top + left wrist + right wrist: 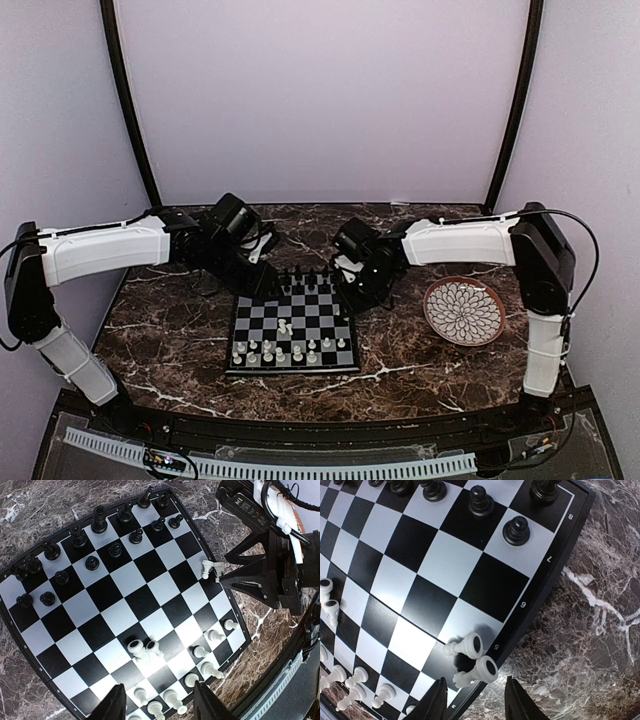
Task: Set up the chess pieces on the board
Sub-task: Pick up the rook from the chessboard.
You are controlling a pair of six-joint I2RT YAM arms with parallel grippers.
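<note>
The board (pixel 320 315) lies mid-table, with black chess pieces (pixel 305 283) standing along its far rows and white ones (pixel 290 352) along its near rows. Two white pieces (pixel 475 660) lie toppled at the board's right edge, just ahead of my open right gripper (pixel 476 706), whose fingers touch neither of them. Another two white pieces (pixel 145 649) lie tipped over near the board's centre (pixel 125 595). My left gripper (pixel 162 706) hovers open above the white rows with nothing between its fingers. From above, the left gripper (pixel 262 280) sits at the board's far left corner and the right gripper (pixel 352 290) at its far right.
A round white petal-patterned plate (pixel 428 305) with a brown rim sits right of the board. The right arm's gripper body (pixel 260 575) looms at the board's edge in the left wrist view. Dark marble table (pixel 170 340) surrounds the board (pixel 445 560).
</note>
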